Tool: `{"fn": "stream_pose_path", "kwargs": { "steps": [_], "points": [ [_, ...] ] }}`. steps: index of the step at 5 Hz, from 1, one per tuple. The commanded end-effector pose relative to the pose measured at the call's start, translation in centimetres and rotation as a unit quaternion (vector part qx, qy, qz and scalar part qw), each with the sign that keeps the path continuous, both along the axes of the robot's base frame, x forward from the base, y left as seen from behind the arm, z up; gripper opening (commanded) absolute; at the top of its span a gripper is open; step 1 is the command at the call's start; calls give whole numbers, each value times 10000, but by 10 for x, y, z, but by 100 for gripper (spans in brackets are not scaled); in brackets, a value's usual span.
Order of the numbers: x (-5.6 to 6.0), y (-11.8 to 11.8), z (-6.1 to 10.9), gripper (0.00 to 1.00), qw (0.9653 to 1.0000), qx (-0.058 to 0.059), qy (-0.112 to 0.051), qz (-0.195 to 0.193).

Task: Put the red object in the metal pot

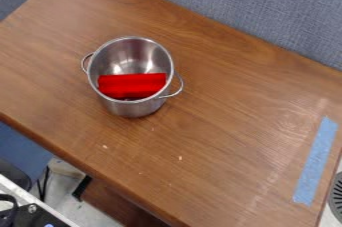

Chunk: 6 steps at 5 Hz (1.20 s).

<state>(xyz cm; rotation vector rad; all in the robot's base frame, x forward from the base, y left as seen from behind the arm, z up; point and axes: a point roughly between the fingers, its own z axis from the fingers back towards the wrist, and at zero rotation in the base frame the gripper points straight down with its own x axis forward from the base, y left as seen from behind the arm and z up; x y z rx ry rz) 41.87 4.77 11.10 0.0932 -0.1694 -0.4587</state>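
Red marks the item under inspection: in the camera view, the sole current one, a smooth red object [132, 86] lies inside the metal pot [123, 100], set low and toward the side of the opening that is nearer the bottom of the view. Its long axis runs roughly across the view, from left to right, and its upper edge reads as nearly straight. Bare steel shows above it within the pot, so the piece does not cover the whole floor. Nothing else can be made out in the container. The pot stands upright on the wooden desk [221, 111], one wire handle toward the upper left, the other toward the lower right; a blue strip [315, 161] lies well apart, to the right.

The claw does not appear in this view. Whether it is apart, together or clamped on anything, I cannot tell, nor can I state which way the red object lies from it (an omission in coverage, not a fault in the placement). The relation that governs any coming move is therefore red object within pot wall, and that is met. In my judgement the task stands complete; the arm need only keep clear of the pot and its handles.
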Motion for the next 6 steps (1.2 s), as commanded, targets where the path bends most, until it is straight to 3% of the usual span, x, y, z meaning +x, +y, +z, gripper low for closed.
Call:
{"fn": "stream_pose_path", "kwargs": {
  "steps": [1, 2, 3, 4, 5, 6],
  "points": [
    [-3, -6, 37, 100, 9988, 97, -374, -304],
    [-14, -9, 48, 100, 9976, 100, -411, -557],
    [-23, -17, 56, 100, 9989, 138, -452, 17],
    [-31, -20, 59, 100, 9968, 177, -502, 603],
    [-39, -23, 60, 100, 9918, 237, -548, 1131],
    [-33, -13, 55, 100, 9901, 293, -631, 1222]
  ]
}}
